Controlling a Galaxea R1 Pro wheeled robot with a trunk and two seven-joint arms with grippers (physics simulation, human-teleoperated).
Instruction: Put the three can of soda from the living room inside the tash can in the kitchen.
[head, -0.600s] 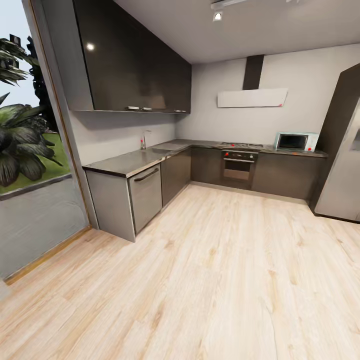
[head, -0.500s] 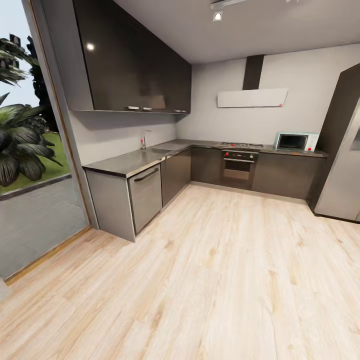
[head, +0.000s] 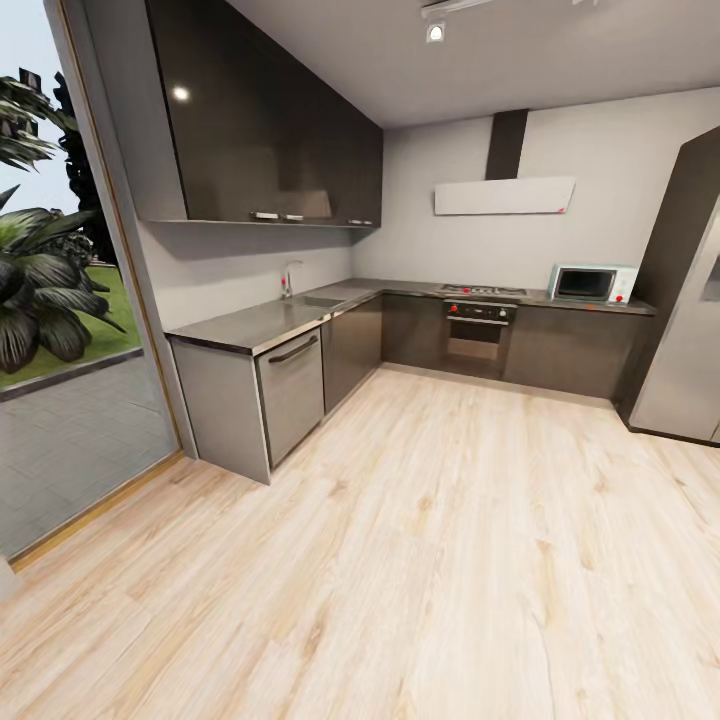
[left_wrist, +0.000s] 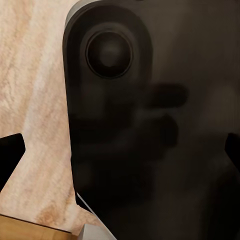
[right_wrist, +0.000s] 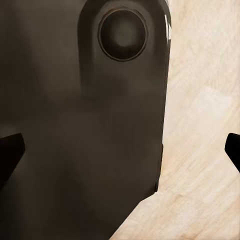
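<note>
Apparently scouting the kitchen (head: 430, 330), both claws spread and empty, the robot must next find the bin.

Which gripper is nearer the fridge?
Right, likely: the fridge stands on the robot's right. Both right gripper and left gripper hang beside its dark body over the floor.

Built-in oven (head: 478, 338) under the grey worktop (head: 262, 325), small microwave (head: 592, 283) beside a steel fridge (head: 688, 340).
</note>
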